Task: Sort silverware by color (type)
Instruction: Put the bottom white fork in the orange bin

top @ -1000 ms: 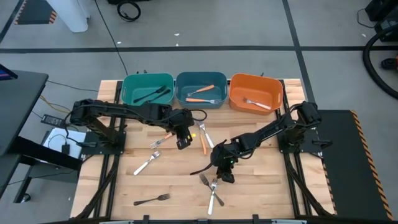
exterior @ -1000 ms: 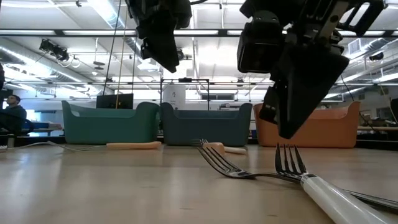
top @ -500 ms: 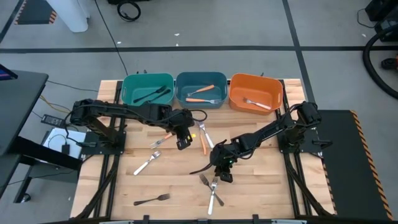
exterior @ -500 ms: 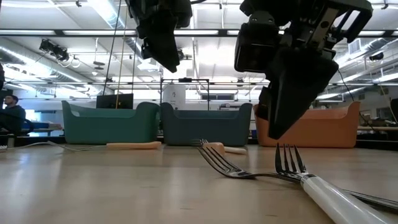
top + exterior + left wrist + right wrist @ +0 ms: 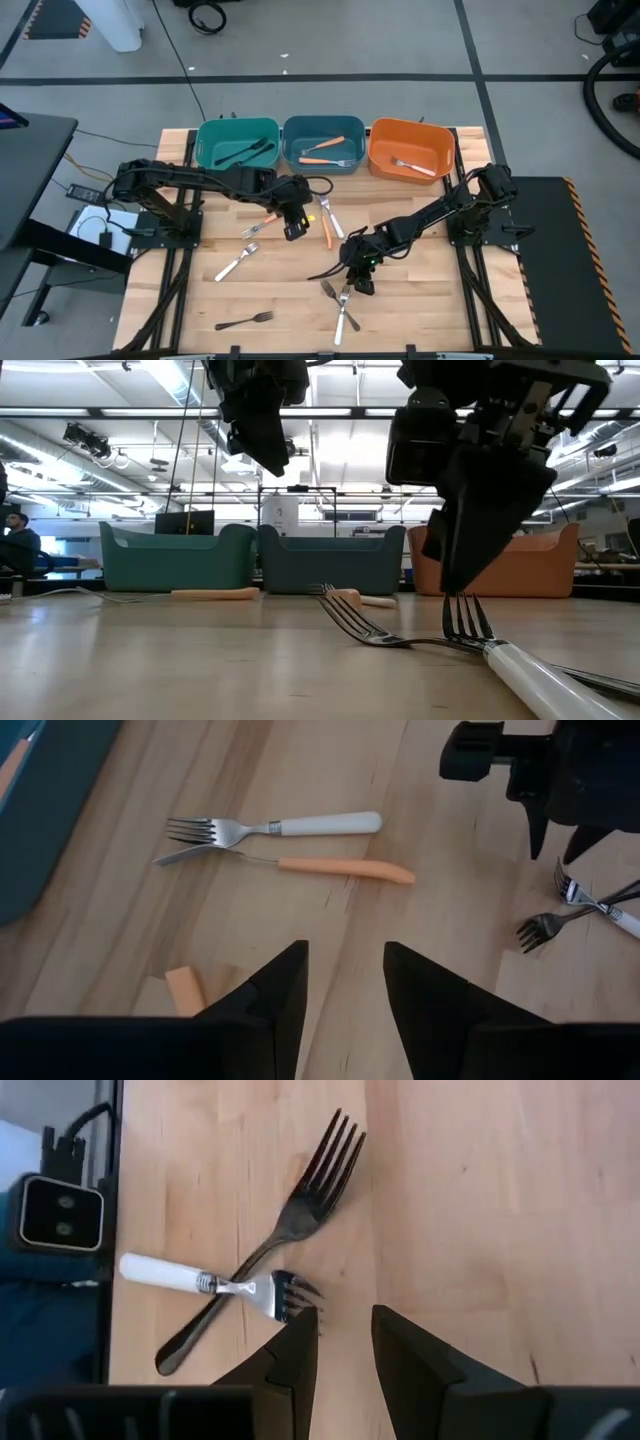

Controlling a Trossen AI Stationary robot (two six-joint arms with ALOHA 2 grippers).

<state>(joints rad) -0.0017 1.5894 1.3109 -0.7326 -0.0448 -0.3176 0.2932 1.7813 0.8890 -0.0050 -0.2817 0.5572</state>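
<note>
White-handled fork [image 5: 205,1283] lies just ahead of the right gripper [image 5: 335,1342], its handle crosswise over a dark fork [image 5: 270,1240]; jaws spread, empty.

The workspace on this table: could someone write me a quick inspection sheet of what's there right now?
Surface: wooden slat table, dry, unmarked.
Job's things: teal bin holds black utensils; blue bin holds orange-handled ones; orange bin holds one silver fork. Loose forks lie across the table, including a white-handled fork crossed over a black fork.
Clutter: nothing seen.
Grippers: left gripper open, empty, above mid-table; right gripper open, empty, low over the crossed forks.
Cables: black cable looping beside the left arm.
Surroundings: grey floor; a seated person far behind.
</note>
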